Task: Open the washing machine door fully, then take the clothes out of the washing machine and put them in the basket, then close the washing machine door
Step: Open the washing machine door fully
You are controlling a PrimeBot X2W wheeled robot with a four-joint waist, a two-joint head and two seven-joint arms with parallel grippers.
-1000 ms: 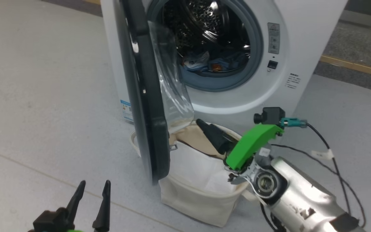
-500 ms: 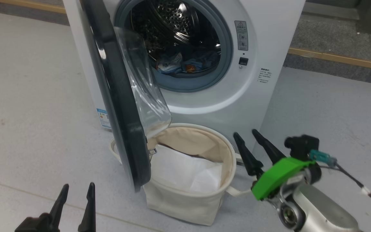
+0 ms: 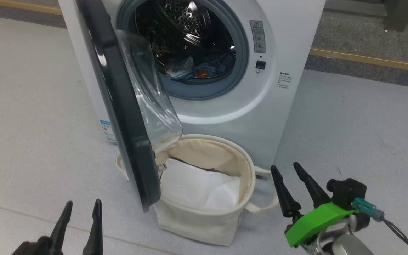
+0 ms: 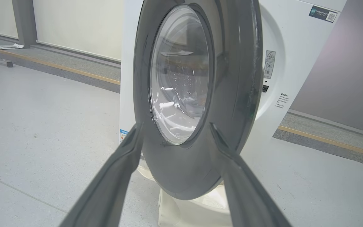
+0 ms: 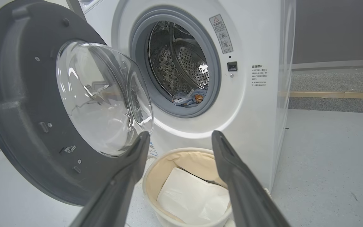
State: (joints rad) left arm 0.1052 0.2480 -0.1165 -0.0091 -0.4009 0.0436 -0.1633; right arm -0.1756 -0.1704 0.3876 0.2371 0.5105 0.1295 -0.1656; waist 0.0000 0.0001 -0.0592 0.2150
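Note:
The white washing machine [image 3: 232,117] stands ahead with the washing machine door [image 3: 119,106] swung out, its black rim nearly edge-on and the clear glass dome [image 3: 147,95] facing the drum. The clothes [image 3: 197,71], light blue with an orange patch, lie at the bottom of the steel drum. The cream basket [image 3: 197,223] sits on the floor under the door, a flat white sheet [image 3: 200,187] inside. My left gripper [image 3: 83,202] is open, low at the left before the door's outer face [image 4: 238,78]. My right gripper [image 3: 284,165] is open and empty, just right of the basket, pointing at the machine [image 5: 257,104].
Grey floor lies on both sides of the machine. A wooden strip [image 3: 367,58] edges darker carpet at the back right. A thin cable [image 3: 397,232] trails from the camera on my right wrist. A blue label sticker [image 3: 106,131] is on the machine's lower left corner.
The head camera has shifted, so the whole picture slid. My right gripper has drawn back from above the basket to the floor side on its right. The left gripper keeps its place.

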